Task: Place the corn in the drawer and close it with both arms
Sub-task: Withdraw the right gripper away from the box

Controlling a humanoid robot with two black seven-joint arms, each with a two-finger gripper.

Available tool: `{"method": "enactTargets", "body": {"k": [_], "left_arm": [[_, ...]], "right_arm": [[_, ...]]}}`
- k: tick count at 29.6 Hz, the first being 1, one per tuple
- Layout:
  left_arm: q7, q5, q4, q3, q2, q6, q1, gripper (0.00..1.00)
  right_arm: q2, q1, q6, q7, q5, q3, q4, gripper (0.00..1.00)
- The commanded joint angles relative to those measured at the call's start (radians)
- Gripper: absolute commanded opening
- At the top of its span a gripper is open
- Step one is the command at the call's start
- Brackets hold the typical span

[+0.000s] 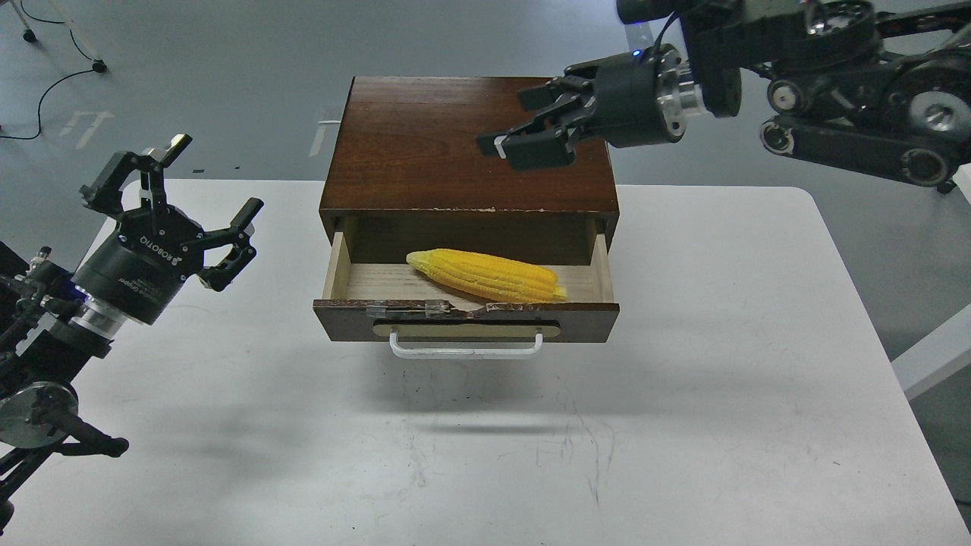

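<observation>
The yellow corn (487, 275) lies inside the open drawer (466, 319), on its pale wood floor, tapered end to the left. The drawer is pulled out of the dark wooden cabinet (463, 144); its front has a white bar handle (466, 350) and a chipped top edge. My right gripper (507, 133) hovers above the cabinet's top right, fingers apart and empty. My left gripper (206, 186) is held over the table left of the cabinet, fingers spread wide and empty.
The cabinet stands at the back middle of a white table (683, 425). The table's right edge runs close to a white object (933, 356). Cables (53, 83) lie on the grey floor at the back left.
</observation>
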Motion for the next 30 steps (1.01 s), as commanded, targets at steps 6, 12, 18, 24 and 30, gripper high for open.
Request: {"method": "enactTargets", "body": {"k": [6,12,18,24,30], "left_arm": [[0.000,0.045,0.003,0.005,-0.013,0.000,0.002,1.00],[0.000,0.046,0.003,0.006,-0.013,0.000,0.002,1.00],[0.000,0.048,0.005,0.009,-0.012,0.000,0.002,1.00],[0.000,0.048,0.008,0.012,-0.009,0.000,0.002,1.00],[0.000,0.062,0.015,-0.001,0.042,0.000,-0.015,1.00]], "right_arm": [[-0.169,-0.602,0.000,0.000,0.335,0.520,-0.029,0.99],[-0.152,-0.877,-0.007,0.000,0.493,0.709,-0.035,0.99],[-0.126,-0.949,0.045,0.000,0.757,0.721,-0.081,1.00],[-0.112,-0.989,0.268,0.000,0.854,0.723,-0.153,1.00],[-0.119,-1.000,0.311,0.000,0.857,0.721,-0.161,1.00]]}}
